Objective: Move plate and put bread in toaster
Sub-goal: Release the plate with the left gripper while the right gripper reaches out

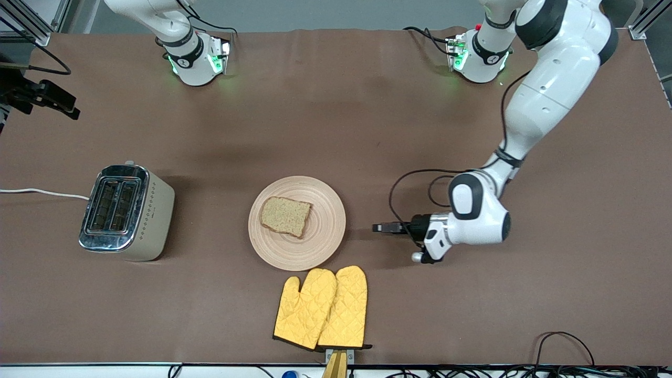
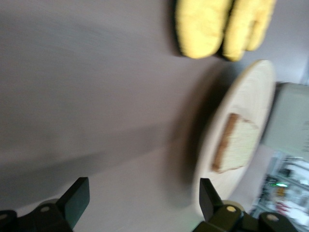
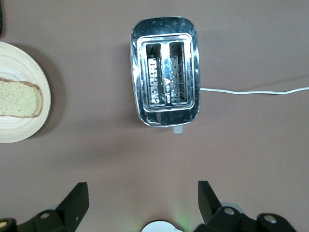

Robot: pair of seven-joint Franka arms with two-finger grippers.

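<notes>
Left arm comes down from its base at the upper right of the front view, elbow high, forearm folded back toward mid-table, wrist turned level. Left gripper (image 1: 379, 228) sits low at centre right of that frame, pointing sideways at the plate (image 1: 320, 241), with a strip of bare table (image 1: 472, 315) between them. In the left wrist view its fingers (image 2: 77, 200) are spread wide and hold nothing; the plate (image 2: 251, 96) shows at a slant in front of them.

Right arm: base and lower links show at the upper left of the front view; the middle is cut off by the top edge, and the right gripper is seen at the left edge. In the right wrist view its fingers (image 3: 75, 203) are spread and empty at the bottom of the frame, high over the table, with the toaster (image 3: 165, 70) at upper centre.

Bread (image 1: 286, 216) lies flat on the plate, centre of the front view. Toaster (image 1: 126, 212) stands at mid left, toward the right arm's end of the table, both slots up, well apart from the plate. Its white cord (image 1: 42, 192) runs off the left edge.

Two yellow oven mitts (image 1: 323, 307) lie at lower centre, just beside the plate's rim, nearer the front camera. The left wrist view is blurred; the mitts (image 2: 222, 26) there are cut off at the top.

Open table lies between plate and toaster.
</notes>
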